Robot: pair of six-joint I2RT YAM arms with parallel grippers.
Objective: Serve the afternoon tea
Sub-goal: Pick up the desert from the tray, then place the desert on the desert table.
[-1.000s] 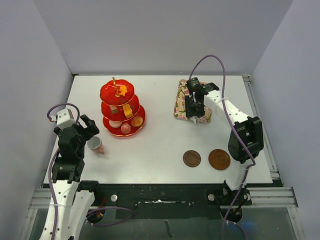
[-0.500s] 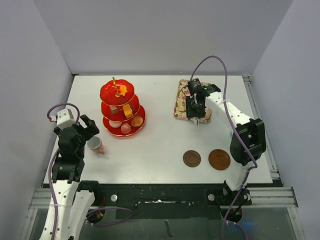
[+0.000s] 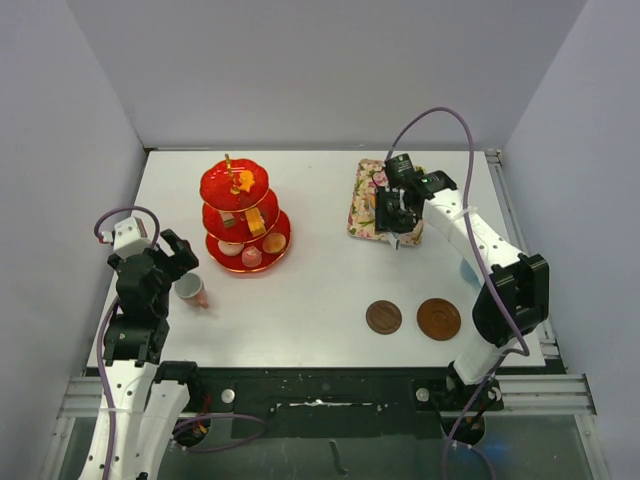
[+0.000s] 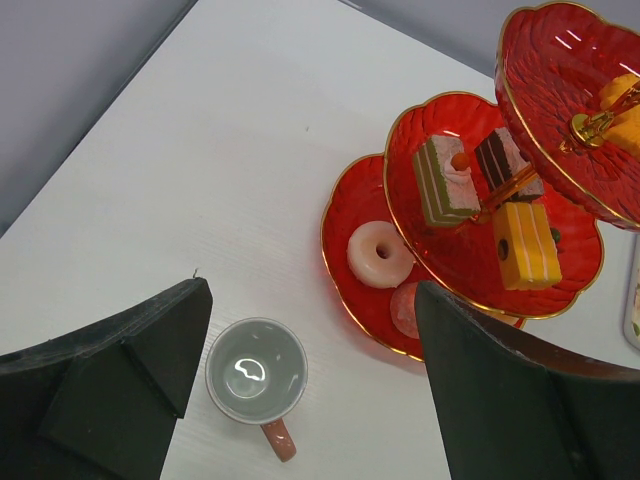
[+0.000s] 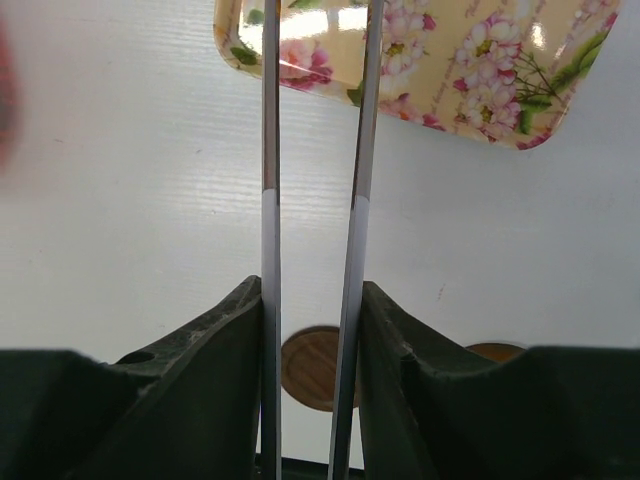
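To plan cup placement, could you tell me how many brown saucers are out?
2: left saucer and right saucer, side by side near the right arm's base; none appears hidden.

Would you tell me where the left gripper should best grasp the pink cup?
Probably pinch the pink cup at its rim, from straight above with one finger inside: it stands upright, mouth open and empty, under the open left gripper. Its small handle looks harder to pinch.

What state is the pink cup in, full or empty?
Empty: the pink cup stands upright, and the left wrist view looks down onto its bare, pale inside.
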